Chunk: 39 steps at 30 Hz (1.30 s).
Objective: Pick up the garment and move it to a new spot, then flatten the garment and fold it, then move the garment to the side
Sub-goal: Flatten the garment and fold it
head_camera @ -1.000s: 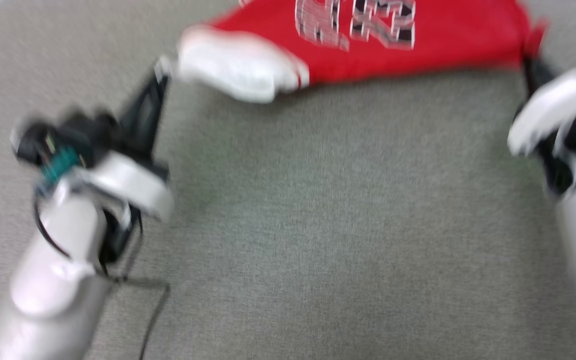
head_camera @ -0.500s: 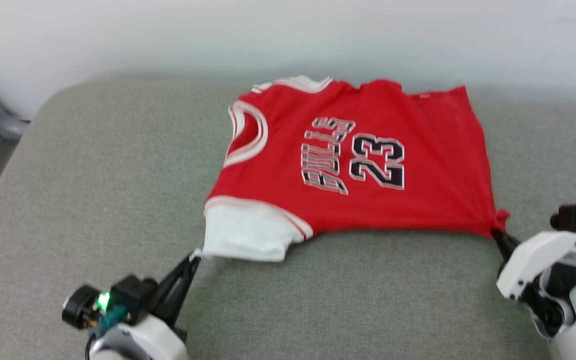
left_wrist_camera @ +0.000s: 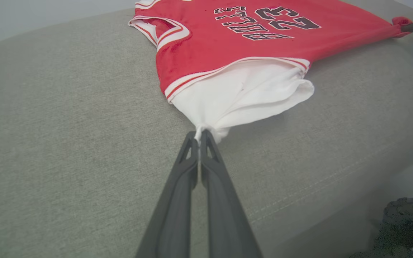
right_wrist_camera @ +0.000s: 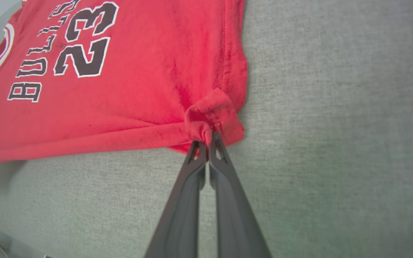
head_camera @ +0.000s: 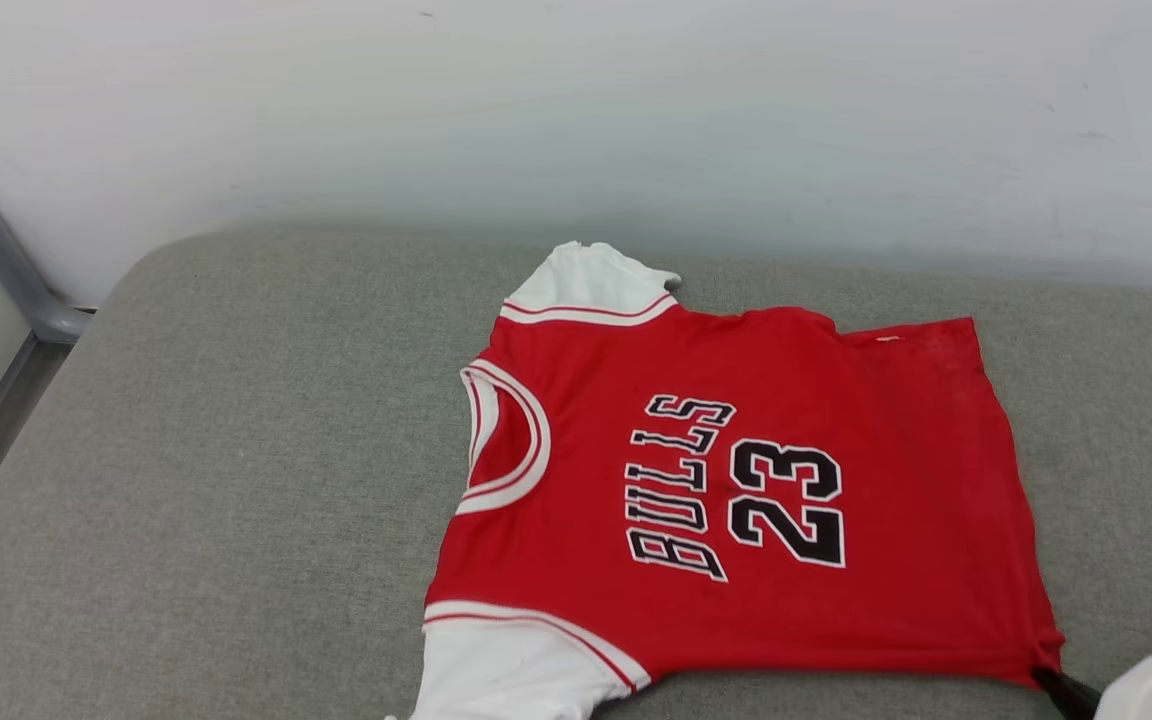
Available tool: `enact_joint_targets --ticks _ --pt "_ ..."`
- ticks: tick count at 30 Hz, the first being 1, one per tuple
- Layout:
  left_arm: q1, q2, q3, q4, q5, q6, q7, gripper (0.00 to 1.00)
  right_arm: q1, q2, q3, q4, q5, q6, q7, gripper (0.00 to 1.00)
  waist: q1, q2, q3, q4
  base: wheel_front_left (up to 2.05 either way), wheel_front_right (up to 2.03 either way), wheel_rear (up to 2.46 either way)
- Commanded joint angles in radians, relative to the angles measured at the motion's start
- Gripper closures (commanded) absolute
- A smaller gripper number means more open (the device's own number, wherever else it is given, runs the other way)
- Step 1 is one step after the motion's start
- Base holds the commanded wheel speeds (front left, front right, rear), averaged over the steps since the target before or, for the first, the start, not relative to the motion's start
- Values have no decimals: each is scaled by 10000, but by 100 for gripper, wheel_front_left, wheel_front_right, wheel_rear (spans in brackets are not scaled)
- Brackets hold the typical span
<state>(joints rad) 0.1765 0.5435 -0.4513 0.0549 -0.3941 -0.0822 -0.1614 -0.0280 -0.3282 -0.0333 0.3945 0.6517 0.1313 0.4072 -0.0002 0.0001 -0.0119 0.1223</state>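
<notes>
Grey cushion [head_camera: 236,450]; garment [head_camera: 736,480] spread; left hand [left_wrist_camera: 199,134] pinching sleeve [left_wrist_camera: 242,96], right hand [right_wrist_camera: 208,138] hem [right_wrist_camera: 213,111].

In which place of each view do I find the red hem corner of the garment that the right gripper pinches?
Head view: the hem corner sits at the lower right edge.
Left wrist view: far upper right corner.
Right wrist view: centre, bunched at the right gripper, which is shut on it.
Shared landmark: the black 23 print on the chest.

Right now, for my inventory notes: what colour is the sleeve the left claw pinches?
White sleeve, red-striped trim; clearest in left wrist view.
</notes>
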Motion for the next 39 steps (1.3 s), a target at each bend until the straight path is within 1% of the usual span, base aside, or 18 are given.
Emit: enact_joint_targets --ticks 1,5,9,11,15,18,21,25,26,27,31,38,39 --pt "393 115 -23 -272 -85 123 83 100 575 -106 -256 -469 89 -12 307 100 2 -1 -20 8 0 0 0" --pt "980 229 31 -910 -206 390 203 100 1641 69 -642 -1632 186 -12 1178 100 2 -1 33 -19 0 0 0" --pt "961 171 196 -1301 -243 626 95 100 2100 346 -1107 -2656 132 -12 1558 100 2 -1 141 -62 0 0 0" --pt "647 183 334 -1465 -136 727 -15 100 2062 496 -1314 -3041 83 -10 1665 100 2 -1 222 -79 0 0 0" --pt "-53 237 627 -1758 -30 785 -215 100 1687 611 -1582 -3696 3 -10 1978 100 2 -1 479 -94 0 0 0" --pt "-760 269 841 -1912 -13 723 -281 100 1276 617 -1753 -4052 -112 -10 2255 100 2 -1 805 -113 0 0 0" --pt "-1588 326 953 -1907 -19 558 -169 100 716 619 -1838 -4253 -309 -10 2512 100 2 -1 1237 -131 0 0 0" --pt "-2676 327 892 -1576 49 306 114 100 -107 539 -1653 -4170 -684 -10 2818 100 2 -1 1808 -179 0 0 0" --pt "-3358 343 784 -1049 32 124 383 100 -725 501 -1483 -3898 -1027 -10 2963 100 2 -1 2201 -229 0 0 0" --pt "-3358 343 784 -1049 32 124 383 100 -725 501 -1483 -3898 -1027 -10 2963 100 2 -1 2201 -229 0 0 0" --pt "-4183 297 647 -139 -185 -71 924 100 -1457 614 -1384 -3338 -1402 -12 3061 100 2 -1 2616 -287 0 0 0" --pt "-5247 18 180 1366 -287 -294 939 100 -2233 757 -1052 -2460 -1943 -10 3052 100 2 -1 2948 -345 0 0 0" --pt "-5357 -59 97 1592 -332 -324 951 94 -2297 717 -1003 -2372 -2057 -10 2970 97 2 -1 2961 -346 0 0 0"
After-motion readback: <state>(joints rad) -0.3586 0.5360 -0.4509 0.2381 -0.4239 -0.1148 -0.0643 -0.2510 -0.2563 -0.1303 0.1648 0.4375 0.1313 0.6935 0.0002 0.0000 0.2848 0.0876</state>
